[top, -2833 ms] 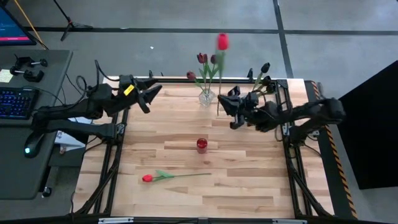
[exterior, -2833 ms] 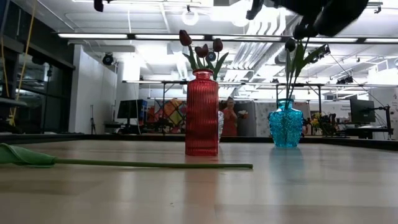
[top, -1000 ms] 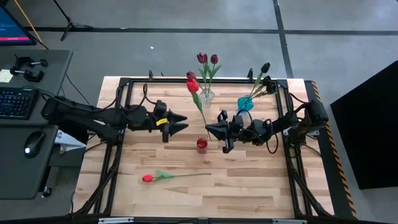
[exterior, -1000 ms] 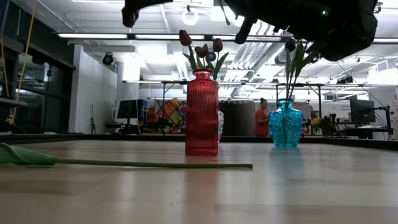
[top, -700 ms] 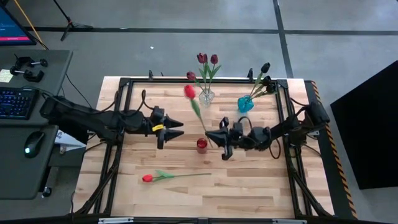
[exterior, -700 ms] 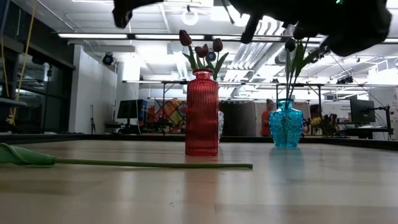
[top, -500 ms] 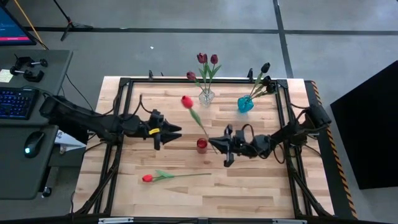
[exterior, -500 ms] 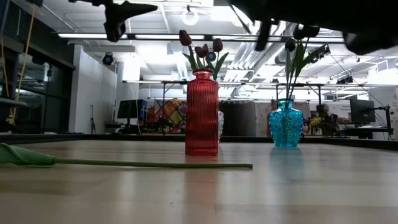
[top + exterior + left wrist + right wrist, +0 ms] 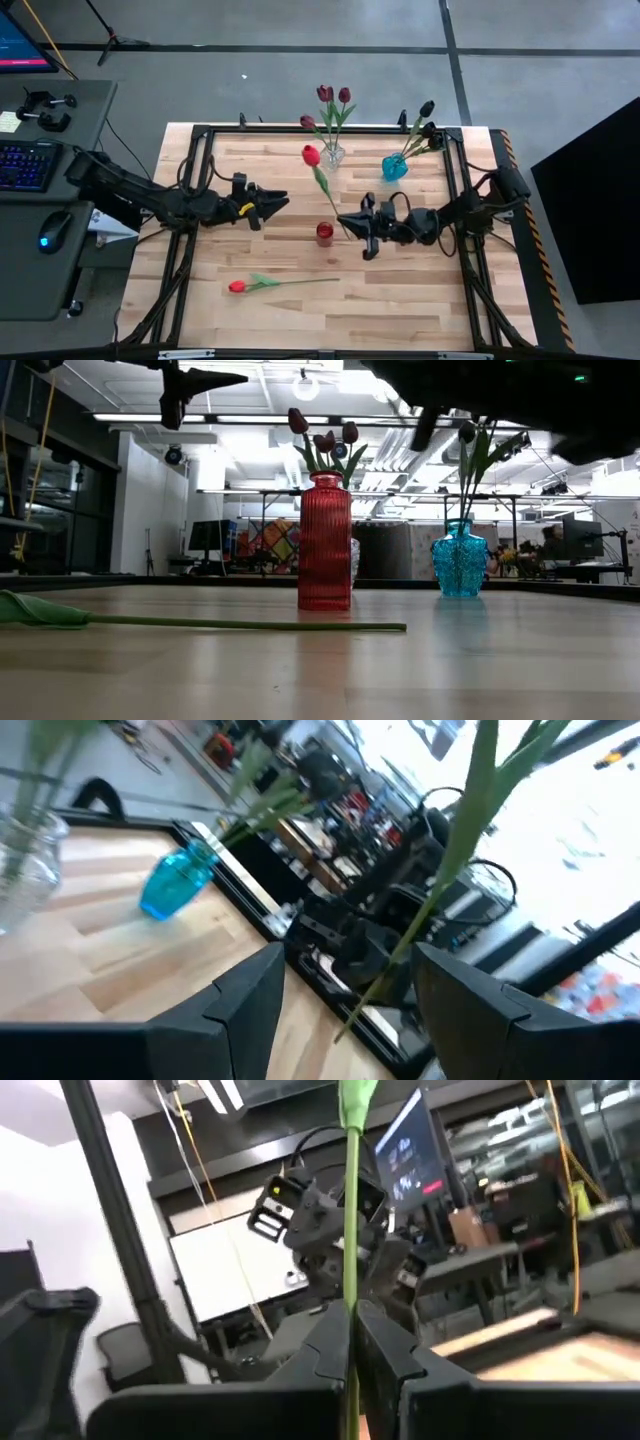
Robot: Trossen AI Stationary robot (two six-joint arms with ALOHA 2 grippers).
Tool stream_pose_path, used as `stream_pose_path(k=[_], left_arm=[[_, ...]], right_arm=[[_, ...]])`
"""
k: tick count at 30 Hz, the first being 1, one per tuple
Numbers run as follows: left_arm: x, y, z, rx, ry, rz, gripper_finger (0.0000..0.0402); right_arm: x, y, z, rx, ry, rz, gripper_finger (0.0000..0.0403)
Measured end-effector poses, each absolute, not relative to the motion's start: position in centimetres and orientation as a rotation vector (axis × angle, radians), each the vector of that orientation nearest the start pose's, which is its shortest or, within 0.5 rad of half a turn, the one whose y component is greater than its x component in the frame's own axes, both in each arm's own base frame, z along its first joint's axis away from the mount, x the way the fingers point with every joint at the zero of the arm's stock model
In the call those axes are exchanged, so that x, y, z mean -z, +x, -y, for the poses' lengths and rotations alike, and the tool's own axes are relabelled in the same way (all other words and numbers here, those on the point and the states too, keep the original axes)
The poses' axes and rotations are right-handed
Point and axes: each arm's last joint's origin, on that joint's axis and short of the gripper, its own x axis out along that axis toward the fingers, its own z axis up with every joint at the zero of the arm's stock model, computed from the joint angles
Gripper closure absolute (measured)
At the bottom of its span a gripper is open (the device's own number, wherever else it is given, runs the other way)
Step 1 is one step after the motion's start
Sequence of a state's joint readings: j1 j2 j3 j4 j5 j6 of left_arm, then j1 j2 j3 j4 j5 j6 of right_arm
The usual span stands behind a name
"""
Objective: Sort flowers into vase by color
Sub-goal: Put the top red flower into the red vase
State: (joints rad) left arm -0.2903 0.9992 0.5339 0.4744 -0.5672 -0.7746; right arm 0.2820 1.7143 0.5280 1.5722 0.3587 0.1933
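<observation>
Grippers met over the middle of the wooden table (image 9: 400, 290), one clamped on a flower stem.

Right gripper (image 9: 349, 226) sat just beside the red vase (image 9: 324, 233), its fingers (image 9: 330, 1342) pinched tight on the green stem of a red tulip (image 9: 311, 155), whose head leaned up and away toward the far edge. Left gripper (image 9: 280, 199) hovered near that tulip, fingers (image 9: 250, 992) spread apart and holding nothing. A clear vase (image 9: 332, 154) with maroon tulips (image 9: 326, 94) and a blue vase (image 9: 394, 166) with dark tulips (image 9: 427, 108) stood at the far edge. Another red tulip (image 9: 238, 286) lay flat nearer the front, well apart from both grippers.
</observation>
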Motion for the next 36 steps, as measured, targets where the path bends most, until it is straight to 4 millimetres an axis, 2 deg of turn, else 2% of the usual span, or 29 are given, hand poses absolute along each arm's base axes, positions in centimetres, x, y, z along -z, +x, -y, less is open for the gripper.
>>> stream_pose_path(k=[7, 13, 17, 20, 27, 29, 33, 36], left_arm=[[-26.4, 22.2, 5.0, -0.294, -0.705, 0.144, 0.0195], [-26.1, 24.9, 5.9, -0.304, -0.543, 0.104, 0.0195], [-26.3, 26.0, 6.2, -0.308, -0.466, 0.087, 0.0195], [-26.7, 26.0, 6.2, -0.307, -0.444, 0.094, 0.0195], [-27.7, 25.1, 6.0, -0.301, -0.416, 0.115, 0.0195], [-27.9, 24.8, 6.1, -0.295, -0.408, 0.11, 0.0195], [-28.0, 24.3, 6.5, -0.278, -0.399, 0.084, 0.0195], [-27.9, 24.2, 6.9, -0.266, -0.393, 0.069, 0.0195]], right_arm=[[-20.0, 29.5, -5.3, 0.019, 0.267, 0.378, 0.0403], [-20.0, 29.7, -4.4, 0.025, 0.279, 0.382, 0.0403], [-20.1, 29.8, -3.7, 0.047, 0.274, 0.395, 0.0403], [-19.6, 30.9, -3.5, 0.06, 0.275, 0.397, 0.0403], [-18.0, 35.6, -3.9, 0.034, 0.29, 0.391, 0.0403], [-17.7, 35.9, -3.9, 0.018, 0.284, 0.383, 0.0403], [-16.9, 34.9, -3.8, 0.043, 0.299, 0.345, 0.0403], [-17.1, 34.4, -3.6, 0.068, 0.309, 0.352, 0.0403]])
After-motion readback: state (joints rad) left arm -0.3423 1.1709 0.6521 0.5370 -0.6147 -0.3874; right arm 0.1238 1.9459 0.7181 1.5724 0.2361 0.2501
